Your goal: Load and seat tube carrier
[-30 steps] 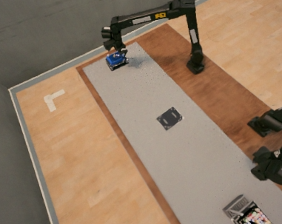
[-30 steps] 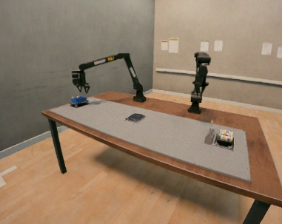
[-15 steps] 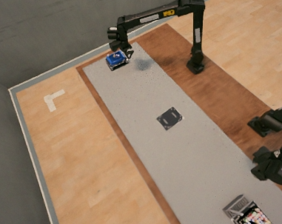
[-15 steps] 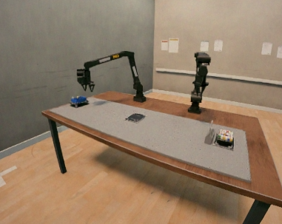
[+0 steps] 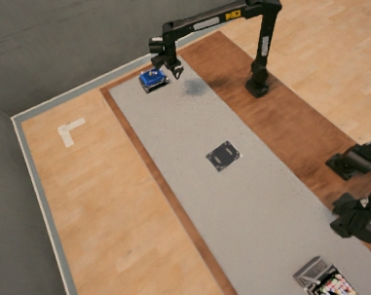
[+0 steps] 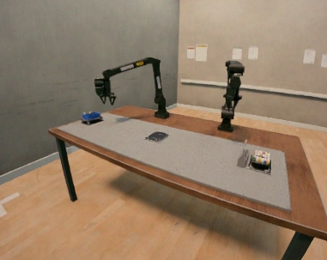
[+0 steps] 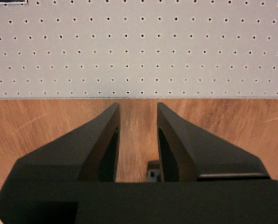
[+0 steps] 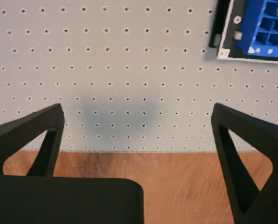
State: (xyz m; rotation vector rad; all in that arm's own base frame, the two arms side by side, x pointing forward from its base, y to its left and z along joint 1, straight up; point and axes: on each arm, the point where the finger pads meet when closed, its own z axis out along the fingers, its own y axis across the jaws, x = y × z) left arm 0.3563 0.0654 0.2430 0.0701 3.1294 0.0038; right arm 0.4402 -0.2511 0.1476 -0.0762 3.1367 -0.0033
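Note:
The blue tube carrier TC (image 5: 153,79) (image 6: 92,117) (image 8: 259,31) sits on the nest N2 (image 8: 224,53) at the far end of the mat. A few small pale caps show on top; which wells they are in cannot be told. My right gripper (image 5: 178,74) (image 6: 108,103) (image 8: 137,111) is wide open and empty, above and beside TC. My left gripper (image 7: 138,111) is narrowly open and empty. The vial rack R1 (image 5: 335,284) (image 6: 261,159), full of coloured caps, stands at the other end. The grey holder H1 (image 5: 311,271) (image 6: 243,159) stands beside it, with the thin forceps T1 (image 6: 245,143) upright.
A dark, empty nest plate (image 5: 223,156) (image 6: 157,136) lies mid-mat, between the two arms' sides. The grey perforated mat (image 5: 183,184) (image 6: 196,166) (image 7: 150,60) runs along the wooden table (image 6: 277,142). The left arm's wrist (image 5: 359,218) hangs near the mat's edge, towards R1.

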